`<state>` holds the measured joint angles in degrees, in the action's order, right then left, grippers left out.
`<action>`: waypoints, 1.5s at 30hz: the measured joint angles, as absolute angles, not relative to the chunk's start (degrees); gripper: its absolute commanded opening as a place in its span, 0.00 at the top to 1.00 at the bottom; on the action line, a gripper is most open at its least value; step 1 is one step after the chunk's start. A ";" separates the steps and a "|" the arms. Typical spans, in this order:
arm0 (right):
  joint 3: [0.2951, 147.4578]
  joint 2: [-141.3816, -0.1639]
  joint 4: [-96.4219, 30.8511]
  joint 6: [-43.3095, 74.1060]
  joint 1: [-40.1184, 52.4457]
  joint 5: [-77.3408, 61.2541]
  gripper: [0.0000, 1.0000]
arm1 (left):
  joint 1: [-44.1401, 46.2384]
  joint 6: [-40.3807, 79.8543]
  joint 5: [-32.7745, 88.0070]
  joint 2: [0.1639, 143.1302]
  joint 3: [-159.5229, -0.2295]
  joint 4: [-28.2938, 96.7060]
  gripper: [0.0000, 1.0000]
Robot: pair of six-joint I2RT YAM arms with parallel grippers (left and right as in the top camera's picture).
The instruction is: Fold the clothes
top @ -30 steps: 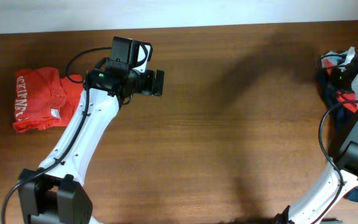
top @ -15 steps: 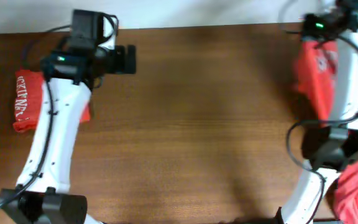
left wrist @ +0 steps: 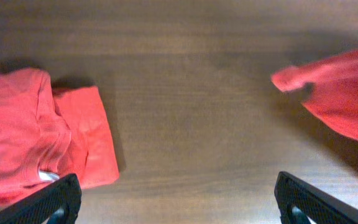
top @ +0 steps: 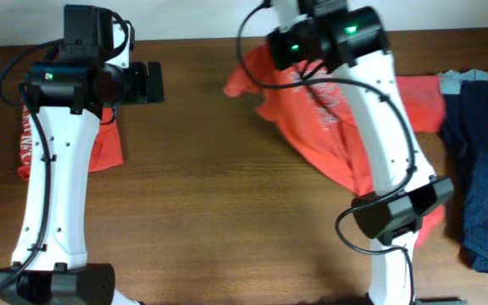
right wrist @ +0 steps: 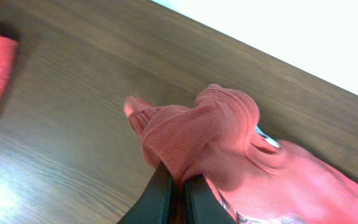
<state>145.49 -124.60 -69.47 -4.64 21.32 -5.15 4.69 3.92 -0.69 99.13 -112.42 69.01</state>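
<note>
At the left edge of the overhead frame, a folded red-orange cotton T-shirt [top: 108, 148] is lying flat on the brown wooden table [top: 210, 203], and white letters are showing along its left border. The white left arm is passing over this shirt and is hiding its middle. The left gripper [top: 148, 82] is hanging in the upper left of the frame, just to the right of the folded shirt and not touching it. In the left wrist view its two dark fingers [left wrist: 55, 199] are standing wide apart at the bottom corners, with only bare wood between them.

In the upper middle of the overhead frame, the right arm is reaching over a second red-orange T-shirt [top: 316, 140], which is crumpled. This shirt is spreading from the upper middle down towards the lower right, and one loose corner is pointing left. In the right wrist view the right gripper [right wrist: 178, 193] is pinching the ribbed collar of this shirt between its closed black fingers, and the cloth is bunching up above them.

At the right edge, a pile of dark navy clothes [top: 485, 169] is lying beside the crumpled shirt, with a light blue piece [top: 460, 80] at its top.
</note>
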 measured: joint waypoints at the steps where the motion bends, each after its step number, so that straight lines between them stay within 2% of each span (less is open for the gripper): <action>1: 145.49 -125.03 -69.17 -4.38 22.09 -5.41 0.96 | 4.69 3.92 -0.69 99.13 -112.42 69.47 0.01; 12: 145.49 -133.10 -66.98 -1.52 31.44 -8.45 0.96 | -0.27 3.90 -0.67 99.13 -112.42 71.20 0.01; 24: 145.49 -133.40 -66.32 -1.32 43.05 -9.17 0.95 | -4.21 3.90 2.13 99.13 -112.42 70.63 0.01; 25: 145.49 -133.40 -66.61 -1.32 43.59 -9.17 0.90 | -4.34 3.88 2.13 99.13 -112.42 70.57 0.01; 27: 145.49 -133.40 -67.02 -1.17 43.70 -9.19 0.73 | -4.47 3.90 2.17 99.13 -112.42 70.54 0.01; 28: 145.49 -133.40 -67.61 -1.32 43.59 -9.19 0.58 | -4.47 3.90 2.35 99.13 -112.42 70.52 0.01; 29: 145.49 -133.40 -68.01 -1.30 43.44 -9.23 0.49 | -4.47 3.90 2.42 99.13 -112.42 70.52 0.01; 30: 145.49 -133.40 -68.47 -1.45 43.24 -9.37 0.32 | -4.45 3.90 2.63 99.13 -112.42 70.52 0.01; 32: 145.51 -133.36 -70.54 -1.32 42.24 -9.56 0.15 | -4.40 3.90 2.96 99.13 -112.42 70.52 0.01; 35: 146.19 -132.77 -77.45 -0.58 38.46 -9.63 0.01 | -4.32 3.66 4.05 99.13 -112.42 70.48 0.01; 45: 147.76 -120.22 -94.30 4.62 18.24 -9.85 0.01 | 0.47 -0.64 7.20 99.13 -112.42 69.80 0.02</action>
<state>147.76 -120.22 -94.30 4.62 18.24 -9.85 0.47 -0.64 7.20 99.13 -112.42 69.80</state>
